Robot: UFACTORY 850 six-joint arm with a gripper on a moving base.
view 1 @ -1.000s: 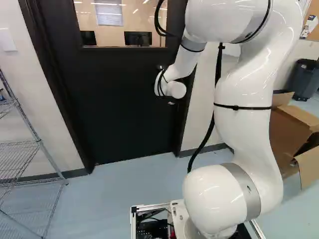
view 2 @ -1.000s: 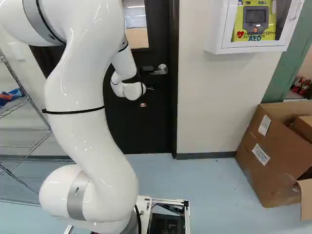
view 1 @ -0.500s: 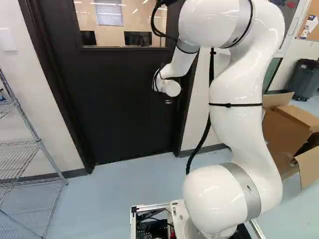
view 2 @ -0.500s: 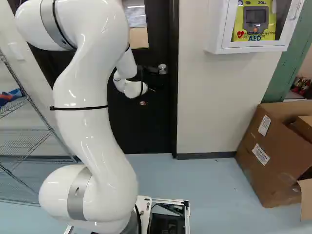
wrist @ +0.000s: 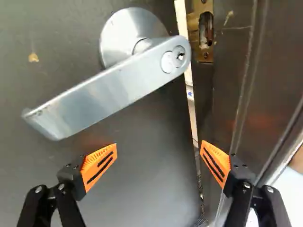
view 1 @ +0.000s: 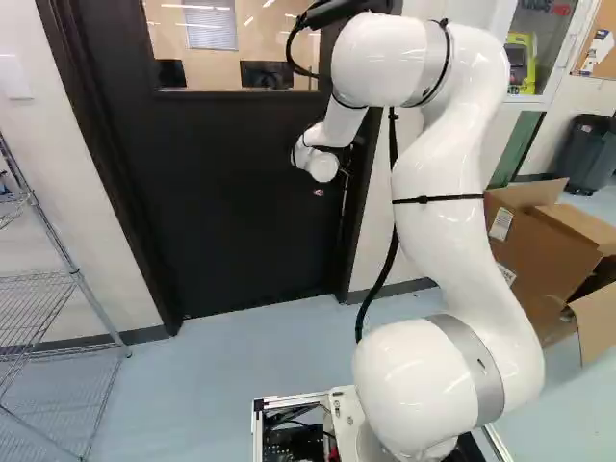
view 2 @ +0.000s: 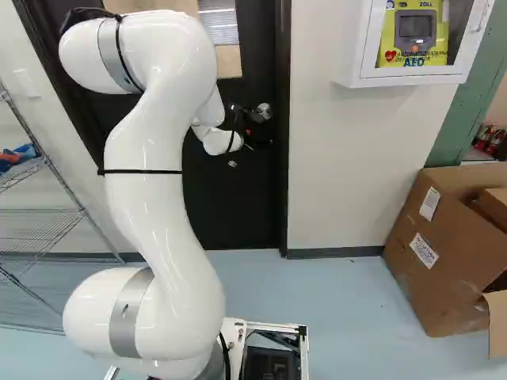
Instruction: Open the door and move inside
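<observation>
Ahead of the gripper, fingers spread apart: slanted lever handle on door. Bright slit between door edge and frame; door probably just ajar, base views showing it poorly.

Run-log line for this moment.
door ajar, slit at frame | lever handle ahead of gripper | gripper open, holding nothing

Between one and two o'clock in the right base view, a yellow case reads "ZOLL", "AUTOMATED EXTERNAL" and "AED". Between three and four o'clock, white labels on a cardboard box are too small to read.
</observation>
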